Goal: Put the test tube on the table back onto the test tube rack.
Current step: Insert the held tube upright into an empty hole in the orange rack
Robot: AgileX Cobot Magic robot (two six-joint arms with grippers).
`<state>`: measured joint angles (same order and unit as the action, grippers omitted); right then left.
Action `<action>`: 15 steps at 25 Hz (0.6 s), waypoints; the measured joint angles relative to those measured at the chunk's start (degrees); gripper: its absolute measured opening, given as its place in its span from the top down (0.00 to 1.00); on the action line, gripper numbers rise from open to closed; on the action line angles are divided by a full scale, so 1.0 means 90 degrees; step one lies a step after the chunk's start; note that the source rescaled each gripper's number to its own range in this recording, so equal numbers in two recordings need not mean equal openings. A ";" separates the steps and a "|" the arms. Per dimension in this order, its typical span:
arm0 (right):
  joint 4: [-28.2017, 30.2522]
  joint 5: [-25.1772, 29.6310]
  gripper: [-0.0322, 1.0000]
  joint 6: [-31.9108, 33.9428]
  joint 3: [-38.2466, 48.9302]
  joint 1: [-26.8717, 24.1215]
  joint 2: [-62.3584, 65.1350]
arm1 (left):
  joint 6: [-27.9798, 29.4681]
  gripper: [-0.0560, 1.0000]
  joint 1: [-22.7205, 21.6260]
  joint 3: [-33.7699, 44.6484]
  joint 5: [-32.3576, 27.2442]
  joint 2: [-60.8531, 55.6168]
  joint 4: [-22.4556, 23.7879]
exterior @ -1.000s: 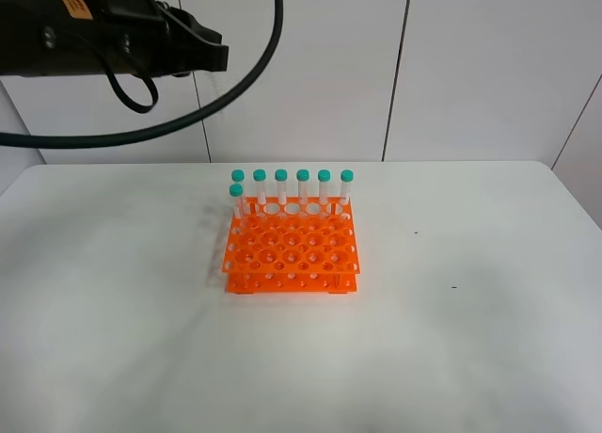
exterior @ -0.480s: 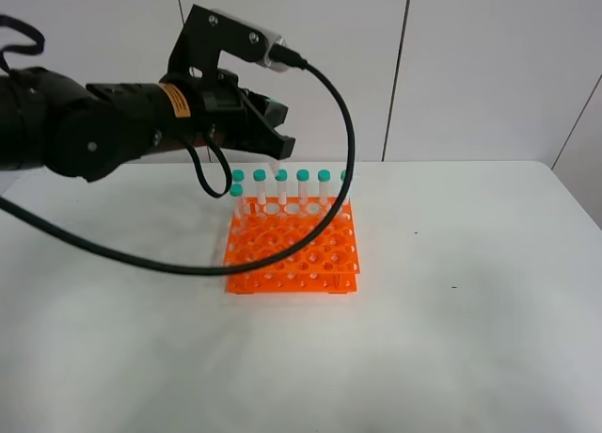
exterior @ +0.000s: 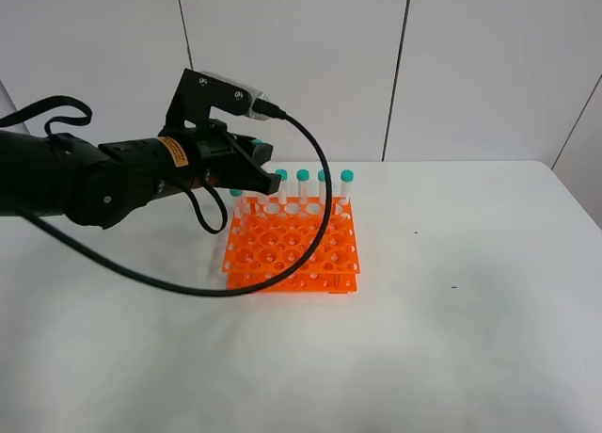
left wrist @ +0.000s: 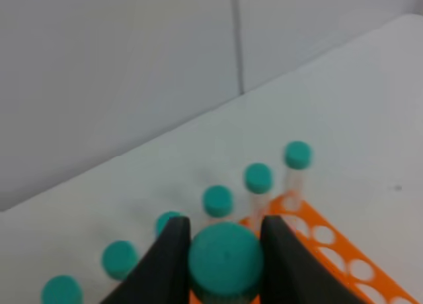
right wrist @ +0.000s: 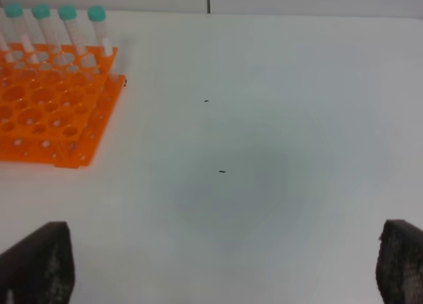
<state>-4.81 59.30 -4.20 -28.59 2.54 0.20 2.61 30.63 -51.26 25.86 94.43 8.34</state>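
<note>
The left tool (left wrist: pixel 225 230) is clamped on the test tube (left wrist: pixel 226 264). Its two black fingers (left wrist: pixel 165 261) press against either side of the teal cap, which the left wrist view shows end-on. The cap hides the tube's body, so I cannot tell whether its tip sits in a hole of the test tube rack (exterior: pixel 292 249). The tool hangs over the rack's back left corner, on the left arm (exterior: pixel 103 184) that reaches in from the rack's left. A black cable (exterior: pixel 326 212) loops in front of the rack. Six teal-capped tubes (left wrist: pixel 258 178) stand upright along the rack's back row. One more tube (exterior: pixel 235 194) shows just in front of that row's left end. The rack rests on the white tabletop (exterior: pixel 451 339). The right tool (right wrist: pixel 218 267) is well to the rack's right, over the tabletop, with its fingers (right wrist: pixel 36 267) spread wide apart.
</note>
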 joint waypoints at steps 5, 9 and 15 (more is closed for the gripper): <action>0.0000 0.0000 0.00 0.0000 0.0000 0.0000 0.0000 | 0.0107 0.94 -0.0145 -0.0711 -0.0471 0.0461 -0.0078; 0.0000 0.0000 0.00 0.0000 0.0000 0.0000 0.0000 | 0.0330 0.94 -0.0157 -0.1021 -0.0614 0.0748 -0.0084; -0.0018 0.0000 0.00 0.0000 0.0000 0.0000 0.0000 | 0.0395 0.94 -0.0244 -0.1029 -0.0721 0.0972 -0.0084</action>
<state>-4.98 59.30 -4.20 -28.59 2.54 0.20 6.16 28.43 -60.53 19.38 103.18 7.58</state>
